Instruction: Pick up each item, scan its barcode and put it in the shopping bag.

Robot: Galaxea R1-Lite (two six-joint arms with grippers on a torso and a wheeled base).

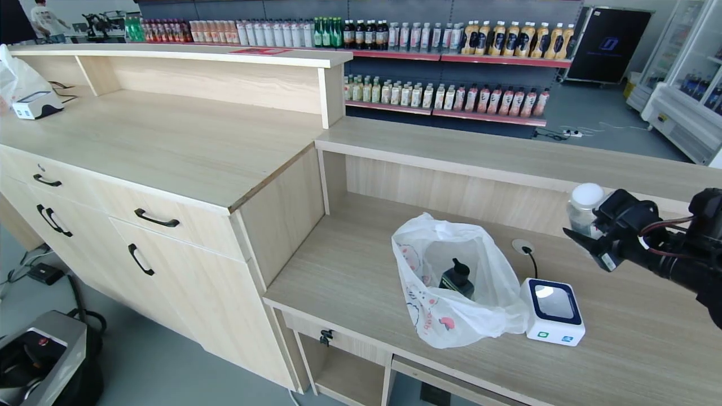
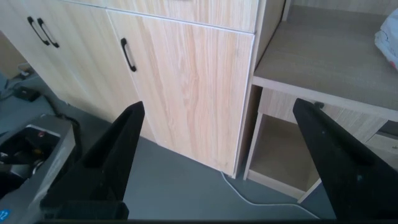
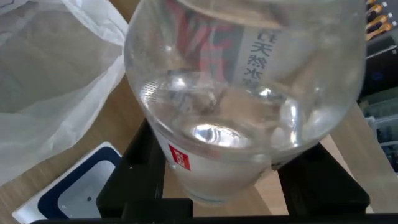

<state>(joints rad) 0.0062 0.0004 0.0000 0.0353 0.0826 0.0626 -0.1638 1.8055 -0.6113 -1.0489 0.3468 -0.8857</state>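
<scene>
1. Head view: the right gripper [image 1: 586, 234] is clenched on a clear plastic bottle with a white cap [image 1: 582, 207], holding it upright near the back wall of the lower pale wooden counter [image 1: 350, 265]. The bottle's base is clear of the counter. A white translucent plastic shopping bag [image 1: 445, 321] sits open on the counter, and a dark pump bottle [image 1: 458, 277] stands inside it. Just beside the bag, touching its side, is a small white box scanner with a dark blue window [image 1: 551, 311]. Its black cable [image 1: 531, 262] runs to a round grey grommet [image 1: 523, 246] behind it.

2. Left wrist view: the left gripper [image 2: 217, 109] is released, its two black fingers [image 2: 124, 149] spread wide with nothing between them. It hangs over the grey floor [image 2: 180, 186] in front of the pale wooden cabinet doors with black handles [image 2: 186, 81]. A corner of the shopping bag [image 2: 388, 34] shows on the counter.

3. Right wrist view: the bottle [image 3: 249, 93] sits between the black fingers [image 3: 134, 174] of the right gripper [image 3: 227, 183], its red and white label facing the camera. The scanner [image 3: 74, 190] and the shopping bag [image 3: 50, 68] lie on the counter beyond it.
</scene>
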